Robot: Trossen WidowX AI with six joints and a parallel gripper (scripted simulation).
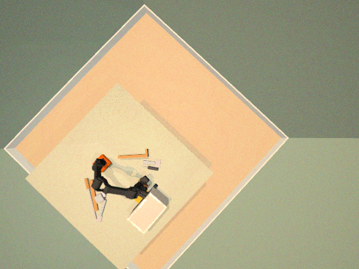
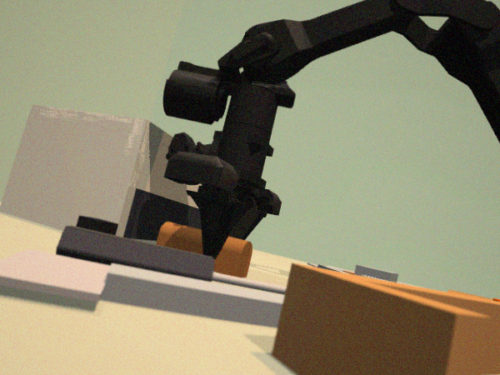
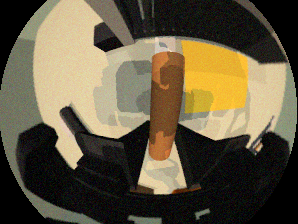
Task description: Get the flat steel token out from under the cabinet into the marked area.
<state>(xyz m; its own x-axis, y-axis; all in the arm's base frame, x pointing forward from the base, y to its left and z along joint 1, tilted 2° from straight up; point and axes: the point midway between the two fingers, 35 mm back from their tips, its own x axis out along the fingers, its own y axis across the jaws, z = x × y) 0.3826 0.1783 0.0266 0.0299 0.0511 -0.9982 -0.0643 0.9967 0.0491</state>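
My gripper (image 2: 213,255) (image 3: 161,124) is shut on the orange cylindrical handle (image 2: 235,259) (image 3: 167,95) of a tool. The handle lies crosswise between the fingertips, low over the table. A pale shaft (image 3: 165,45) runs from the handle's far end toward the cabinet; its tip is hidden. The cabinet (image 1: 148,213) (image 2: 75,167) is a pale box with a dark lower front (image 2: 160,212). The yellow marked area (image 1: 138,199) (image 3: 215,75) lies in front of it, beside the handle, partly hidden by the arm in the top view. The steel token cannot be made out in any view.
A small black block (image 1: 155,186) (image 2: 97,225) stands by the cabinet's corner. A dark bar (image 1: 153,168) (image 2: 137,255), a pale forked piece (image 1: 157,163) (image 2: 50,271) and an orange L-shaped bar (image 1: 133,156) lie to one side. Orange bars (image 1: 94,197) and pale pieces (image 1: 99,198) lie near the arm's base.
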